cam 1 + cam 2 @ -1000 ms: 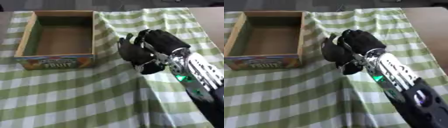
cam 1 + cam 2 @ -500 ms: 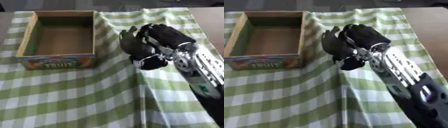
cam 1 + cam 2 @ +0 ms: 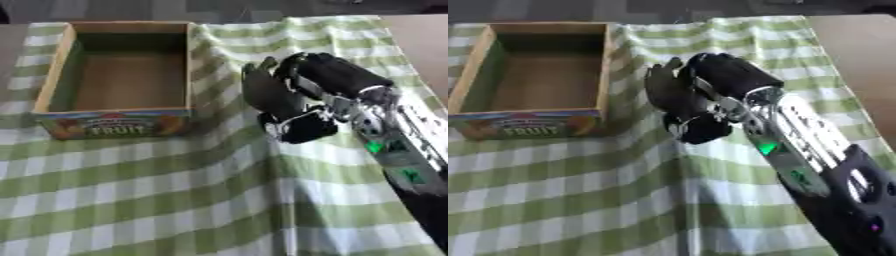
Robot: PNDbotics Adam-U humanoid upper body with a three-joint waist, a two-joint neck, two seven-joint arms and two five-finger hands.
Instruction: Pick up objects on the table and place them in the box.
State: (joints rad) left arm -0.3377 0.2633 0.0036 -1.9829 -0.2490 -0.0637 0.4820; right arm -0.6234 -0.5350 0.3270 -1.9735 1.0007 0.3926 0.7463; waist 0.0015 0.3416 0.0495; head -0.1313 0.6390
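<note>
The cardboard fruit box (image 3: 54, 75) stands open on the green checked cloth at the upper left, with nothing showing inside it. My right hand (image 3: 289, 97) hovers just right of the box, its arm coming in from the lower right. The fingers (image 3: 261, 87) point up and to the left, fairly straight, and the thumb (image 3: 304, 131) hangs below them. I see a dark grey-brown object held between them. No loose object shows on the cloth. The left hand is out of sight.
The green and white checked cloth (image 3: 157, 200) covers most of the table and is creased near the box. Bare brown tabletop (image 3: 859, 55) shows at the right edge.
My right hand has moved a little farther from me and turned slightly, staying just right of the box. The box has not moved.
</note>
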